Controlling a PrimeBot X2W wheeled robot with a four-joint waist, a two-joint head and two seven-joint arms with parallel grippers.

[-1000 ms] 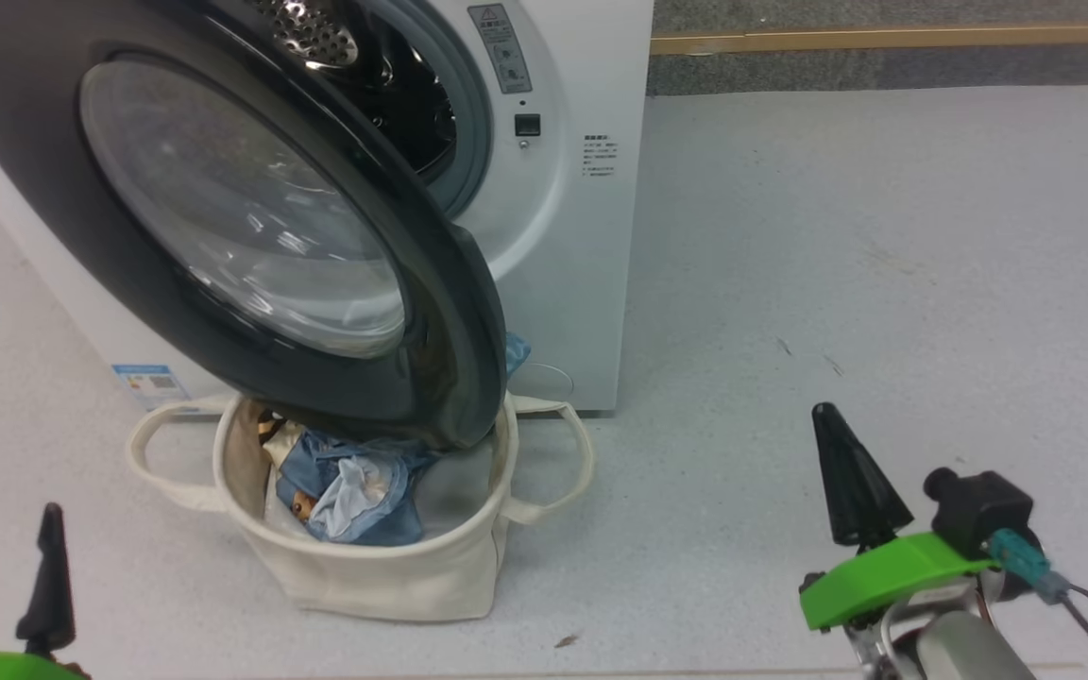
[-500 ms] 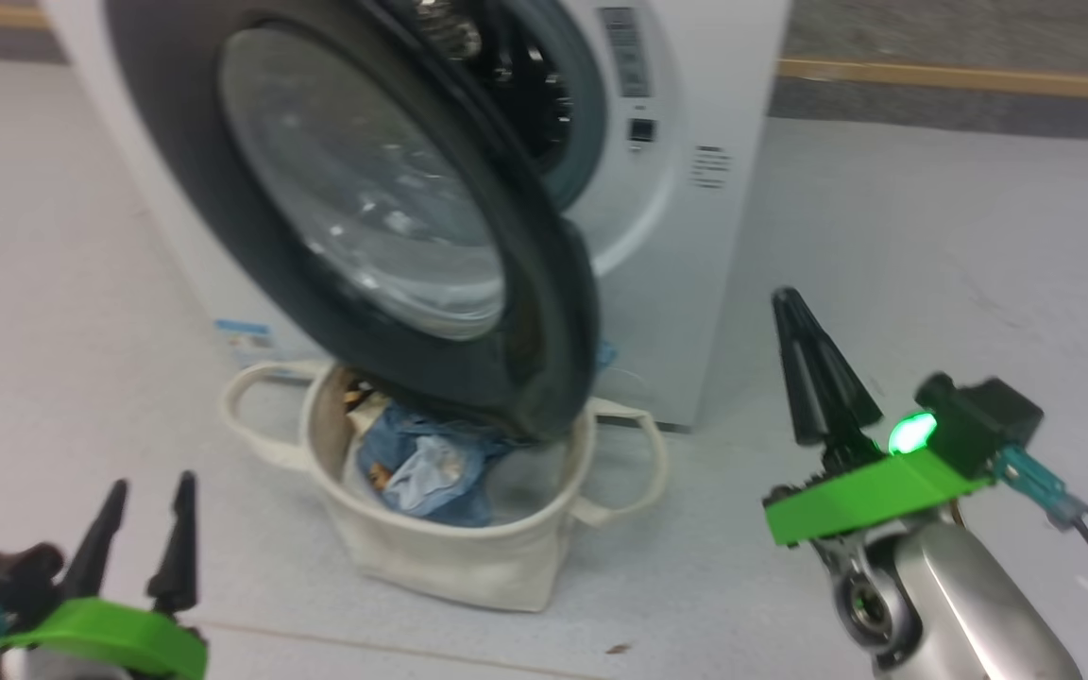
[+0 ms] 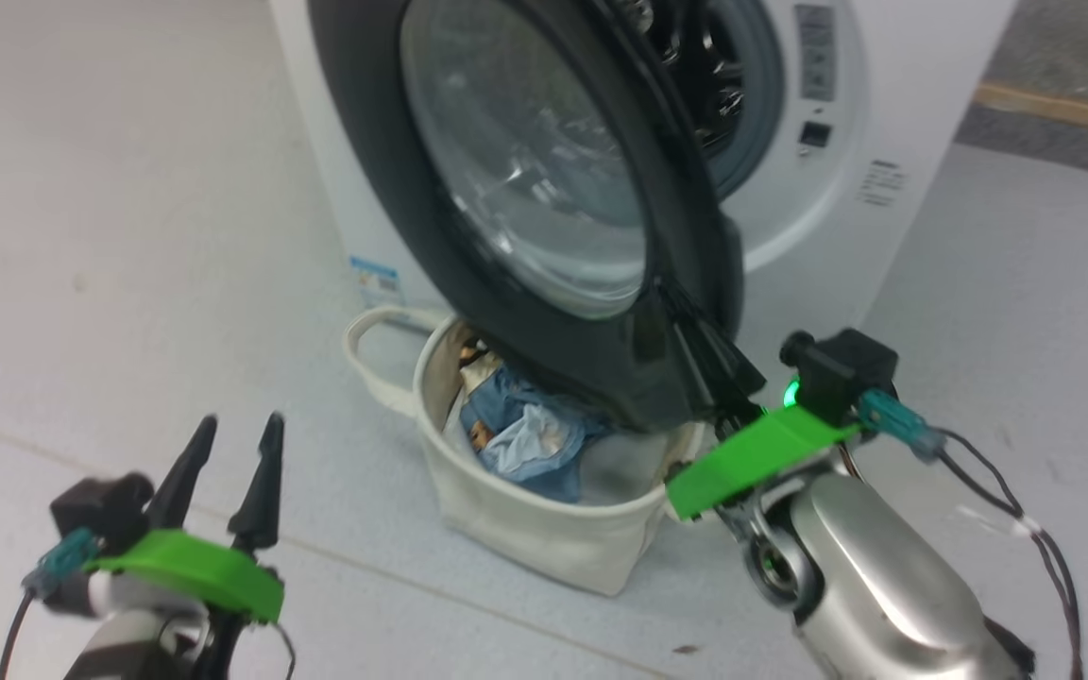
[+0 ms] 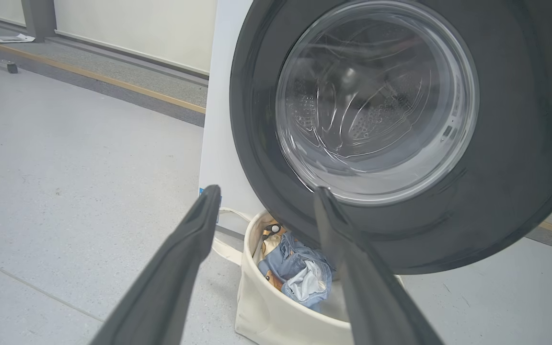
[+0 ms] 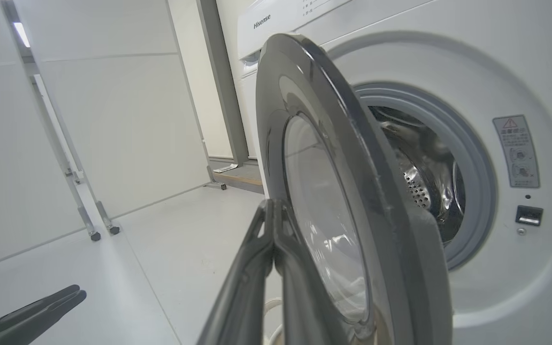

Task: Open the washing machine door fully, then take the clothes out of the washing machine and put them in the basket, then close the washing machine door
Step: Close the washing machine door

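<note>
The washing machine (image 3: 837, 246) fills the top of the head view, its steel drum (image 5: 417, 172) showing behind the grey ring. The washing machine door (image 3: 383, 142) stands partly open, hanging over the basket (image 3: 525, 529) on the floor. The clothes (image 3: 525, 439), blue and cream, lie inside the basket, also seen as clothes (image 4: 295, 270) in the left wrist view. My right gripper (image 3: 671, 302) is shut and empty, its tips close against the outer face of the door's lower free rim; I cannot tell if they touch. My left gripper (image 3: 240, 422) is open, low and left of the basket.
Pale grey floor spreads to the left and front of the machine. A white wall panel on metal legs (image 5: 95, 232) stands further left. A wooden skirting strip (image 4: 98, 79) runs along the back wall. A cable (image 3: 1007, 491) trails from my right wrist.
The head camera has swung, shifting the whole picture right. My right gripper has risen from the floor area up to the door's lower rim. My left gripper has stayed at about the same height.
</note>
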